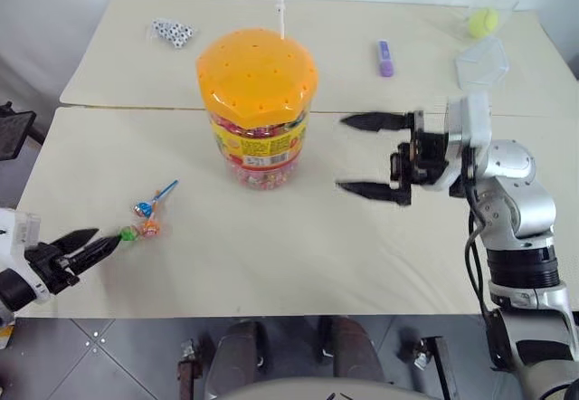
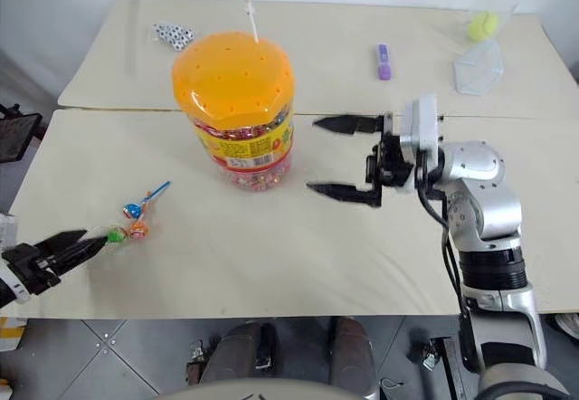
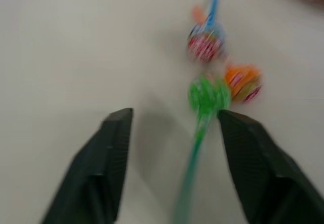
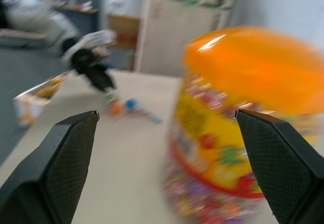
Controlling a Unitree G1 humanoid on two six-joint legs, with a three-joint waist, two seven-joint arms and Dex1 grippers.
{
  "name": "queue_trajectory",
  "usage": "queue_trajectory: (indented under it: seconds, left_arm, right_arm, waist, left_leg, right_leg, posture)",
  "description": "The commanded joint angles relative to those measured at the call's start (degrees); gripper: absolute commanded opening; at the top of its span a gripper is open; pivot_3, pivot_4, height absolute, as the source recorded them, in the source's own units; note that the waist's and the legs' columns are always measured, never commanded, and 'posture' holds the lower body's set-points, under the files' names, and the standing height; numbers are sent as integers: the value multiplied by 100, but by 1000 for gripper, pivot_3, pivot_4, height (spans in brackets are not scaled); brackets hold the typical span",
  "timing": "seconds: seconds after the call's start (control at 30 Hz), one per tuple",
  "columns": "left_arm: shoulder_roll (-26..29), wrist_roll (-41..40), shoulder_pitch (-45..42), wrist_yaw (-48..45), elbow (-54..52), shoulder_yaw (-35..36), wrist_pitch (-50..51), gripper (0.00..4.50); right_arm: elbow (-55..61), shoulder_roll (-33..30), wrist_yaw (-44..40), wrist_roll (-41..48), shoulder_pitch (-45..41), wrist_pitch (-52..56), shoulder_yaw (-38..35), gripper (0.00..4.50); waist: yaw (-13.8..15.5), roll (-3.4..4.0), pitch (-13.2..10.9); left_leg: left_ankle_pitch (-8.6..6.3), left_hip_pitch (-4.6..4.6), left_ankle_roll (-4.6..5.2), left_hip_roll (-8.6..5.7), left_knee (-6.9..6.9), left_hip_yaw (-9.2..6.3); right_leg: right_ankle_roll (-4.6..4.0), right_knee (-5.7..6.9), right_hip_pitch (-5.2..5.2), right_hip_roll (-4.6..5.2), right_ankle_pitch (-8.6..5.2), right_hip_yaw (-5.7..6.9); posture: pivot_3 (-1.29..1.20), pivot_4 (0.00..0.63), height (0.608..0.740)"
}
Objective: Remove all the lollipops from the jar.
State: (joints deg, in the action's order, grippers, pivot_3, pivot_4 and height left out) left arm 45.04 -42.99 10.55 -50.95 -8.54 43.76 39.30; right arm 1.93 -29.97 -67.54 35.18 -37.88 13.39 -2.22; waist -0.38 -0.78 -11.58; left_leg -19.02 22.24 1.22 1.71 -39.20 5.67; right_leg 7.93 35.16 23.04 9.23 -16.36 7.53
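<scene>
No text, brand name or number can be read anywhere. The large clear plastic jar (image 1: 258, 115) with the domed orange lid carries a yellow-and-red printed label (image 1: 262, 142) around its wall, with a small pale panel on it, but its lettering is too small and blurred to make out. The shiny lollipop wrappers (image 1: 145, 219) show only coloured patterns.
</scene>
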Motion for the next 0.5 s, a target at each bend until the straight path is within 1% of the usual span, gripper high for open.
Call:
queue_trajectory:
  seconds: [0.03, 0.13, 0.17, 0.23, 0.4, 0.5]
  left_arm:
    - [251, -1188, -762, -560, 50, 723, 22, 3350]
    - [394, -1426, -1315, -620, 24, 590, -21, 3350]
    - [281, -1619, -1689, -478, -163, 427, -105, 3350]
    - [83, -1822, -2156, -280, -426, 186, -212, 3350]
    - [-350, -1712, -2594, -54, -815, -432, -534, 3350]
    - [-478, -1690, -2692, -12, -671, -563, -679, 3389]
  right_arm:
    - [-161, 227, 1063, -211, -767, 686, 40, 4500]
    - [-525, 633, 1847, -256, -1492, 1281, 50, 4500]
    - [-717, 838, 2010, -276, -1784, 1362, 81, 4500]
    - [-984, 1103, 2174, -281, -2143, 1496, 99, 4500]
    - [-1652, 1451, 2478, -597, -2736, 1617, 222, 4500]
    - [-1878, 1621, 2449, -653, -2991, 1668, 257, 3908]
  waist:
    - [-16, -1, 1]
    - [-75, 9, 4]
    - [-95, 15, 2]
    - [-122, 14, 3]
    - [-151, 13, 3]
    - [-167, 13, 3]
  left_leg:
    - [3, 8, -3, 1, -3, 5]
    - [4, 9, -5, -2, -2, 14]
    - [4, 8, -5, -4, 1, 16]
    - [4, 11, -5, -5, 2, 16]
    - [3, 11, -3, -19, 5, 17]
    - [3, 11, -3, -25, 5, 20]
  right_leg:
    - [-5, 20, 23, 2, 1, -9]
    - [-6, 48, 43, 7, 1, -16]
    - [-6, 49, 45, 7, 1, -14]
    - [-5, 51, 48, 6, 1, -9]
    - [-4, 54, 48, 5, 1, -5]
    - [-4, 54, 49, -3, 1, -4]
  posture:
    - [0, 150, 740]
    - [0, 150, 740]
    - [0, 150, 740]
    - [0, 150, 740]
    - [0, 150, 740]
    - [0, 150, 740]
